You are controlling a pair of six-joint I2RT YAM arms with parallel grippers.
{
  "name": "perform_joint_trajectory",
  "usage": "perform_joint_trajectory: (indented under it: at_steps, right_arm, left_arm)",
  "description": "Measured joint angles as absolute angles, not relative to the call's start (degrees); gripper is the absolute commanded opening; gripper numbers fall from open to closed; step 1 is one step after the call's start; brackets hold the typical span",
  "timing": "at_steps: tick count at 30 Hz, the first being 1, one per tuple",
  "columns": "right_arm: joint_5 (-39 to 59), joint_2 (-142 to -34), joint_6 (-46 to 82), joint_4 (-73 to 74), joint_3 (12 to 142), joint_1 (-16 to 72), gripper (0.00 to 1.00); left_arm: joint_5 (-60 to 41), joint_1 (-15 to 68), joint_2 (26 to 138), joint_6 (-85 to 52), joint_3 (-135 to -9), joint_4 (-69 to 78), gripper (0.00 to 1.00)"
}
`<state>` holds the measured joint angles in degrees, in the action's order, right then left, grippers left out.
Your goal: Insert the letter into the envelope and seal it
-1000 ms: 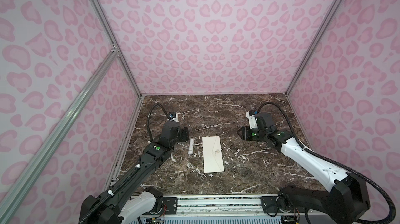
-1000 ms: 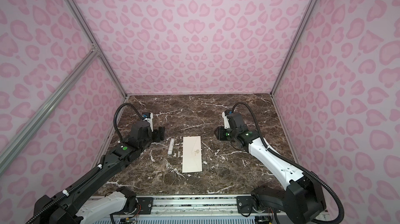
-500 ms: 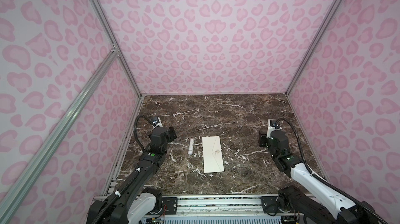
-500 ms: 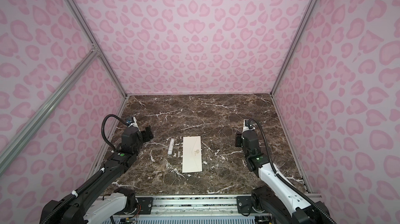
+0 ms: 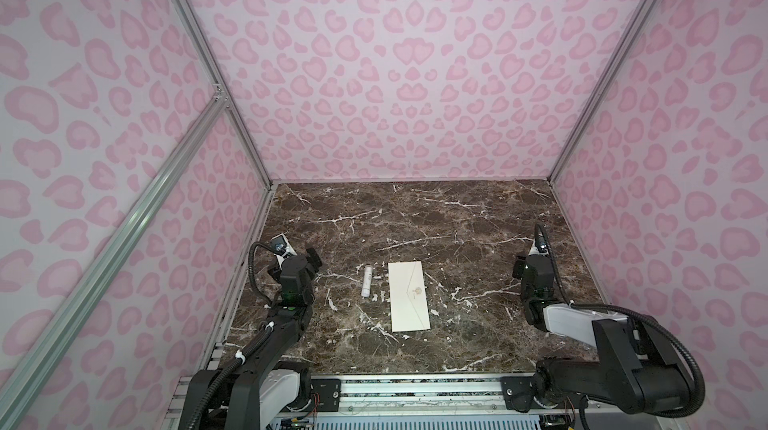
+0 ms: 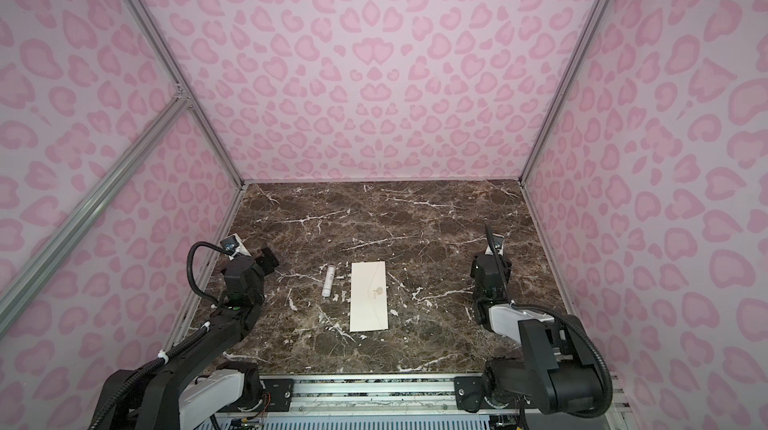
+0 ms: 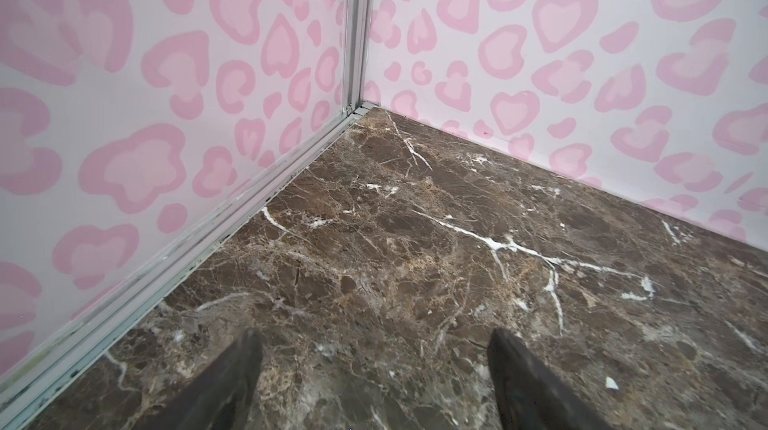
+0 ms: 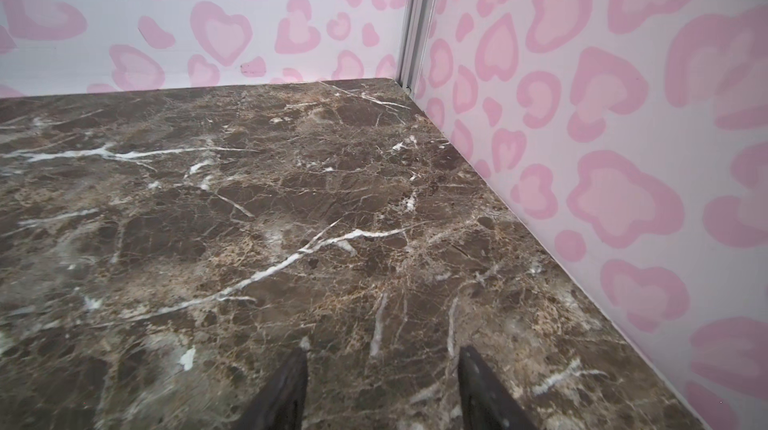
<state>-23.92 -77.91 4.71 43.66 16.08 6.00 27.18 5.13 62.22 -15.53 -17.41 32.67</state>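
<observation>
Envelope flat at mid-table, an arm out at each side.
The cream envelope (image 5: 409, 301) lies with its flap closed on the brown marble tabletop (image 5: 457, 216), and a white cylindrical stick (image 5: 367, 280) is just beside it on the left. The left gripper (image 7: 374, 336) near the left wall and the right gripper (image 8: 382, 353) near the right wall both have spread fingers, holding nothing.

Loads of open marble (image 5: 457, 237) all round the middle
Only the envelope (image 5: 409, 302) and a small white stick (image 5: 367, 281) just beside it lie mid-table; pink walls (image 5: 415, 75) box in three sides.
</observation>
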Motion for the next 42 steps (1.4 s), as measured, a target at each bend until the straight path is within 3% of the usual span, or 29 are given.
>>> perform_joint_trajectory:
  at_steps: [6, 11, 13, 14, 15, 22, 42]
  right_arm:
    - [-22.85, -89.10, 2.22, 58.85, 14.20, 5.45, 0.63]
    - [-21.17, -88.38, 1.78, 61.19, 15.90, 5.50, 0.64]
    - [-20.93, -89.27, 1.72, 62.22, 15.90, 5.50, 0.77]
    - [-20.88, -89.41, 1.43, 62.17, 15.86, 5.52, 0.93]
    - [-20.64, -89.30, 1.10, 62.13, 15.86, 5.52, 0.99]
    - [-20.82, -88.29, 0.93, 58.83, 18.52, 5.52, 0.99]
    - [-20.97, -88.31, 1.32, 57.10, 18.57, 5.34, 0.99]
  left_arm:
    - [25.96, 2.15, 68.58, -11.73, -14.85, 42.72, 0.88]
    - [24.12, 1.32, 74.78, -9.43, -12.36, 52.01, 0.88]
    - [23.38, 1.21, 77.14, -8.88, -12.27, 54.78, 0.88]
    - [23.03, 1.17, 78.06, -8.58, -12.53, 55.66, 0.88]
    - [22.57, 1.17, 79.05, -8.21, -13.10, 56.31, 0.88]
    - [18.22, 1.19, 85.01, -6.04, -16.78, 58.39, 0.98]
    - [17.32, 1.19, 84.95, -5.39, -16.91, 58.72, 0.98]
